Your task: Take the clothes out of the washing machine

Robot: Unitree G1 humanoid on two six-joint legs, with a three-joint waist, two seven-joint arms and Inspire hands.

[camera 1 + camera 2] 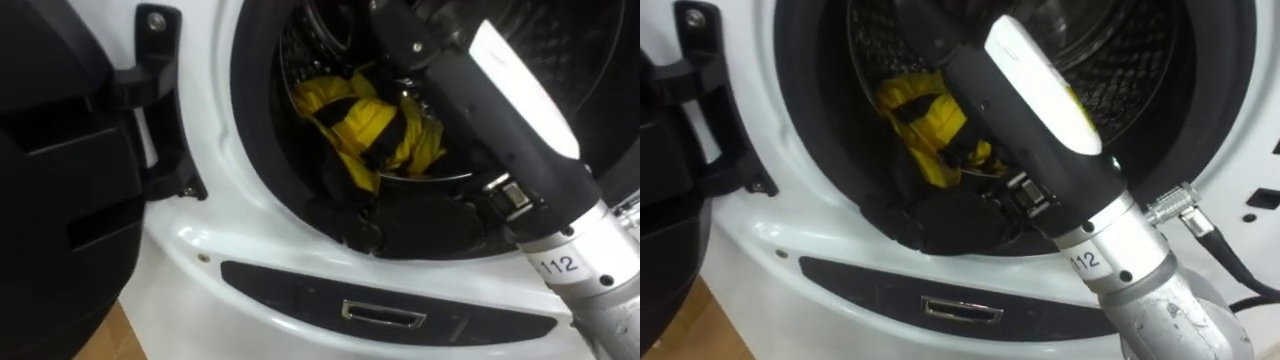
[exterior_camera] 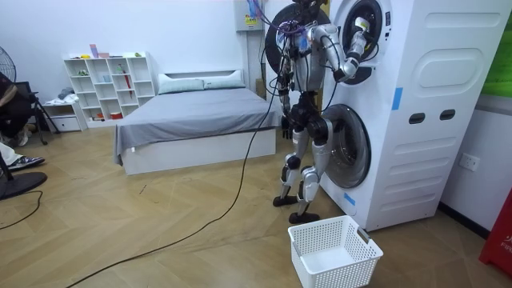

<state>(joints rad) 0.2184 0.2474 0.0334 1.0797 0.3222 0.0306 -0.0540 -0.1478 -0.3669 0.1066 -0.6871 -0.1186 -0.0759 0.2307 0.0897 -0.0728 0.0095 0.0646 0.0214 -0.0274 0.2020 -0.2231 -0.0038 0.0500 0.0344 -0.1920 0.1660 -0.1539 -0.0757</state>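
A yellow garment with black stripes (image 1: 365, 125) lies bunched in the upper washing machine's drum (image 1: 300, 50). A dark piece of cloth (image 1: 420, 225) rests on the drum's front lip, just below it. My right arm reaches in from the lower right, and my right hand (image 1: 400, 48) is deep inside the drum, right above the yellow garment. Whether it touches the garment cannot be told. My left hand (image 2: 286, 122) hangs low at my side in the room view.
The upper machine's dark door (image 1: 60, 180) stands swung open on my left. I stand close against the stacked white machines (image 2: 416, 112). A white laundry basket (image 2: 332, 252) sits on the wooden floor by my feet. A bed (image 2: 192, 120) stands behind me.
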